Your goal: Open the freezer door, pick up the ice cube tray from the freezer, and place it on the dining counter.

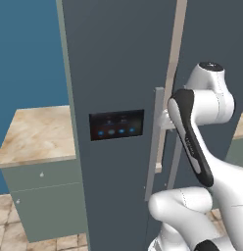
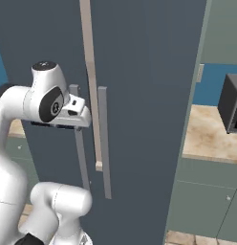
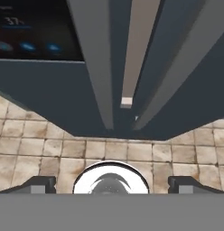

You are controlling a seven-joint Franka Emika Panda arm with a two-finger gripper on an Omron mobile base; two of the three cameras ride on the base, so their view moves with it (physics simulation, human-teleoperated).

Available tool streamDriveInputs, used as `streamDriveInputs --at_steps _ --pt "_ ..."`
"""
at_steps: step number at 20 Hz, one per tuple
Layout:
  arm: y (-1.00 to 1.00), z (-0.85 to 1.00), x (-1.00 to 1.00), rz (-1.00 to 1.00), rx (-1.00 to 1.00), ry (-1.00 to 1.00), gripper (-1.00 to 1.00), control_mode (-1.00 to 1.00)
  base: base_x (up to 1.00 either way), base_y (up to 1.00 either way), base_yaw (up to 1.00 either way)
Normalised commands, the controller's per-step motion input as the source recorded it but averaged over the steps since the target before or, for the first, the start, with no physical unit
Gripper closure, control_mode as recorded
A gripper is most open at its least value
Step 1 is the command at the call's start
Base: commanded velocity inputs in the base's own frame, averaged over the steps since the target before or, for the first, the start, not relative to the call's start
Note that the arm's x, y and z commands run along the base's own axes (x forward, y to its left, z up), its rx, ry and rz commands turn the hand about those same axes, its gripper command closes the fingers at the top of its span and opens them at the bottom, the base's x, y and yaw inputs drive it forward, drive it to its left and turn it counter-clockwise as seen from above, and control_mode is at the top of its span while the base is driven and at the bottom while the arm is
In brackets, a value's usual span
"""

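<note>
The freezer door [image 1: 118,73] is the tall slate-grey one with the black panel of blue lights [image 1: 116,125]. Its grey bar handle [image 1: 154,142] runs down its right edge and shows from above in the hand view [image 3: 98,63]. My hand [image 2: 75,112] sits a little back from this handle at about panel height. The gripper [image 3: 111,185] is open, its fingertips [image 3: 41,184] spread wide and nothing between them. A narrow beige strip [image 3: 136,49] shows in the gap between the two doors. The ice cube tray is hidden, and the dining counter is out of view.
The plain dark door [image 2: 149,95] with its own bar handle [image 2: 103,143] stands to the right. A beige-topped grey-green drawer cabinet [image 1: 40,132] is on the left. On the right, a counter [image 2: 206,139] carries a black appliance [image 2: 232,103]. Tiled floor [image 3: 37,149] lies below.
</note>
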Motion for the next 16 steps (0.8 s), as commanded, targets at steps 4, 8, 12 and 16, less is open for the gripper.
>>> streamDriveInputs --at_steps 4,8,12,16 --pt "0.0 0.0 -0.45 0.0 0.0 0.0 -1.0 -1.0 0.0 0.0 0.0" --pt "0.0 0.0 -0.29 0.0 0.0 0.0 -1.0 -1.0 0.0 0.0 0.0" --pt "0.0 0.01 -0.15 0.0 0.0 0.0 -1.0 -1.0 0.0 0.0 0.0" --pt "0.0 0.01 -0.22 0.0 0.0 0.0 -1.0 -1.0 0.0 0.0 0.0"
